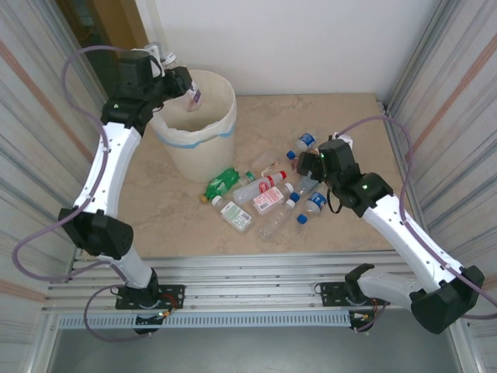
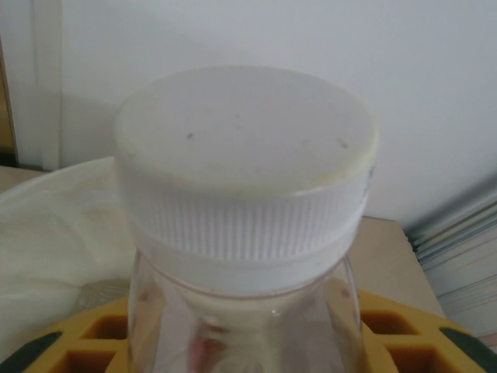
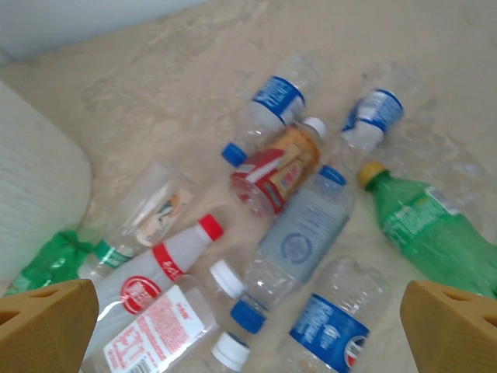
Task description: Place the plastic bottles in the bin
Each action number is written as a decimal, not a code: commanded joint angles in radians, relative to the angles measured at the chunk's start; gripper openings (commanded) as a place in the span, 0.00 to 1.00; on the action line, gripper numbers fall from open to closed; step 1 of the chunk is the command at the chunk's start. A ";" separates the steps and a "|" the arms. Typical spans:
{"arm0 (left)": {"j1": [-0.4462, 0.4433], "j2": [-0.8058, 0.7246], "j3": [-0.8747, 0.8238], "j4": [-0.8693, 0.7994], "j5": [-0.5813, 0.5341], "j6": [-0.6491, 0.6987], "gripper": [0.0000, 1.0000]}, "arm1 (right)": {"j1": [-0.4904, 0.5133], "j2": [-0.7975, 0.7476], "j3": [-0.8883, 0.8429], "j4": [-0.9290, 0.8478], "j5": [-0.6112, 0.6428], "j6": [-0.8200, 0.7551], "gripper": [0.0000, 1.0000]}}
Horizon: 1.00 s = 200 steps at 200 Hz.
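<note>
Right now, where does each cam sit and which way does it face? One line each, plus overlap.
Top external: above and behind the bases, looking down on table, bin and bottle pile; left arm and right arm show.
Left wrist: over the bin, facing the far wall; white-capped bottle gripped in its fingers.
Right wrist: above the pile, facing down; its spread fingers at the bottom corners.
Shared: top and right wrist show the red-capped bottle.

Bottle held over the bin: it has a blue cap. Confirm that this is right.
Not quite. The bottle has a white cap, not a blue one, as the left wrist view shows. The rest stands: it is held over the bin.
</note>
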 commanded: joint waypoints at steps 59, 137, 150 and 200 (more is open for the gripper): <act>0.005 0.103 -0.026 0.023 0.025 -0.027 0.26 | -0.135 -0.010 -0.151 -0.124 -0.166 0.153 1.00; 0.004 0.153 -0.034 0.008 0.040 -0.029 0.54 | -0.150 0.084 -0.304 -0.056 -0.313 0.235 0.87; 0.004 0.144 -0.034 0.005 0.037 -0.025 0.60 | -0.150 0.096 -0.315 -0.045 -0.321 0.241 0.87; 0.004 0.096 -0.030 -0.004 0.027 -0.021 0.75 | -0.151 0.139 -0.315 -0.024 -0.328 0.242 0.88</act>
